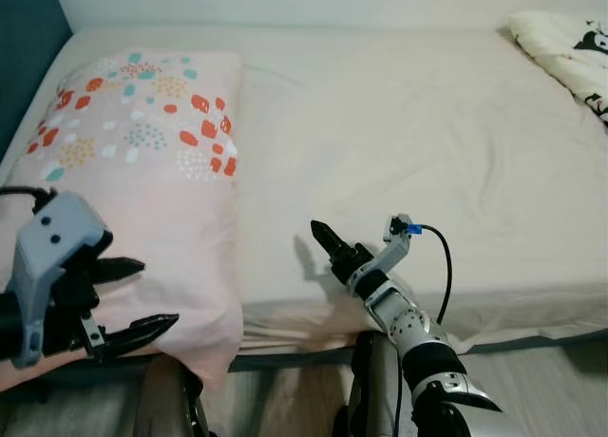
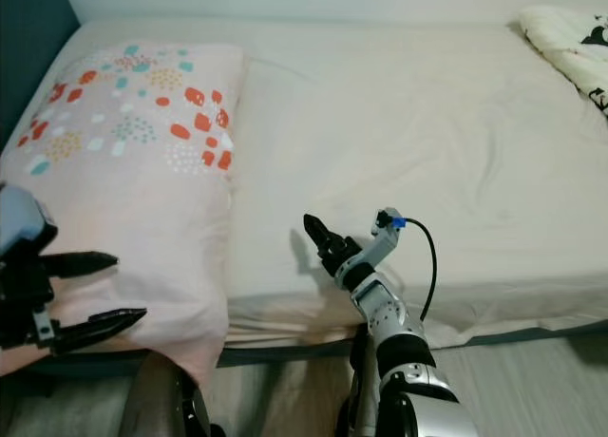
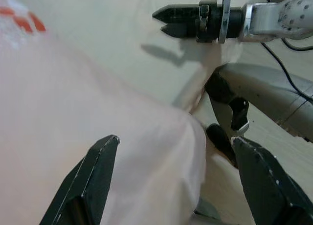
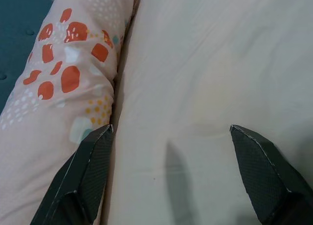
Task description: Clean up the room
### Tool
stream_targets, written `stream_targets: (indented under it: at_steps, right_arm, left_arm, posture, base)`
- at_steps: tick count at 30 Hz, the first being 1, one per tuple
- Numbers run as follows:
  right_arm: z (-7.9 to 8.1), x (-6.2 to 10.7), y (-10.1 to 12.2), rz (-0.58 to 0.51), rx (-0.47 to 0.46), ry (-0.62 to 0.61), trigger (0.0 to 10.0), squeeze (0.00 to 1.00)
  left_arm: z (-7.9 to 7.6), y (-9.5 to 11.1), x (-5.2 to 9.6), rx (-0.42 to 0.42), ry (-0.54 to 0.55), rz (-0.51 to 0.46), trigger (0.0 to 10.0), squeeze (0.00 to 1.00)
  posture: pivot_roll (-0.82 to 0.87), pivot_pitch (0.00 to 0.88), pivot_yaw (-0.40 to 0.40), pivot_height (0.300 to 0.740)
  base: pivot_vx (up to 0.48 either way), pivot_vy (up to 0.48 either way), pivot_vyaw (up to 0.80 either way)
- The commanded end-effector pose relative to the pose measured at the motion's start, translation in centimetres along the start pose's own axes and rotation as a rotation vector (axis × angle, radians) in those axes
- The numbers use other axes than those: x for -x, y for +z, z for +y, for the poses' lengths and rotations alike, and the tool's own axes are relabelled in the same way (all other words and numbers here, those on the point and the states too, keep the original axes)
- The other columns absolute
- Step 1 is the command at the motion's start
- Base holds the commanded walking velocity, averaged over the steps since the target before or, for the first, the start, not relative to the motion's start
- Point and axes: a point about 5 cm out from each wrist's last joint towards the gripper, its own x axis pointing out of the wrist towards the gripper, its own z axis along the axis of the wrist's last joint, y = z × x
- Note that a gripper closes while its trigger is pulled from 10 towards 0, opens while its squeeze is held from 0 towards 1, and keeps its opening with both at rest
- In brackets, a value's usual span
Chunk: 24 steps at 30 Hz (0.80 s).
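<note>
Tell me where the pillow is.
The pillow lies on the robot's left side of the bed, its near corner hanging over the bed's front edge beside the open left gripper.

The left gripper (image 1: 133, 299) is held low at the left with its two black fingers (image 1: 122, 266) spread apart, while the silver right arm reaches forward, its right gripper (image 1: 323, 236) pointing ahead, fingers parted.

- Pink pillow (image 1: 142, 171) with orange and teal spots is laid on the left part of the bed (image 1: 408, 142).
- Left hand (image 1: 128, 299) is held open over the pillow's near corner.
- Right hand (image 1: 326, 237) is raised above the bed's near edge.
- A patterned blanket (image 1: 565, 52) is seen at the far right corner.
</note>
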Motion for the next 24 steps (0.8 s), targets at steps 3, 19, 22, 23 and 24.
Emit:
stream_targets:
  at_steps: [3, 19, 22, 23, 24]
  right_arm:
    - [-0.9, 0.7, -0.8, 0.016, -0.010, -0.042, 10.0, 0.00]
    - [-2.0, 2.3, -0.1, -0.027, 0.007, -0.092, 10.0, 0.00]
    - [-2.3, 2.7, -0.3, -0.031, 0.009, -0.104, 10.0, 0.00]
    - [-2.3, 2.7, -0.3, -0.031, 0.009, -0.104, 10.0, 0.00]
    - [-2.4, 2.9, -0.3, -0.033, 0.009, -0.109, 10.0, 0.00]
  left_arm:
    - [2.7, -0.2, -0.9, 0.027, 0.176, -0.097, 10.0, 1.00]
    - [15.2, -8.4, -4.7, 0.552, 1.159, -0.212, 10.0, 0.00]
    - [15.1, -9.3, -7.2, 0.511, 1.160, -0.116, 10.0, 0.00]
    - [15.1, -9.3, -7.2, 0.511, 1.160, -0.116, 10.0, 0.00]
    - [14.7, -9.5, -8.7, 0.510, 1.125, -0.100, 10.0, 0.00]
  posture:
    - [0.16, 0.211, -0.067, 0.350]
    - [0.09, 0.233, -0.036, 0.350]
    - [0.08, 0.240, -0.028, 0.350]
    - [0.08, 0.240, -0.028, 0.350]
    - [0.07, 0.242, -0.026, 0.350]
  base:
    - [0.000, 0.000, 0.00]
    - [0.000, 0.000, 0.00]
    - [0.000, 0.000, 0.00]
    - [0.000, 0.000, 0.00]
    - [0.000, 0.000, 0.00]
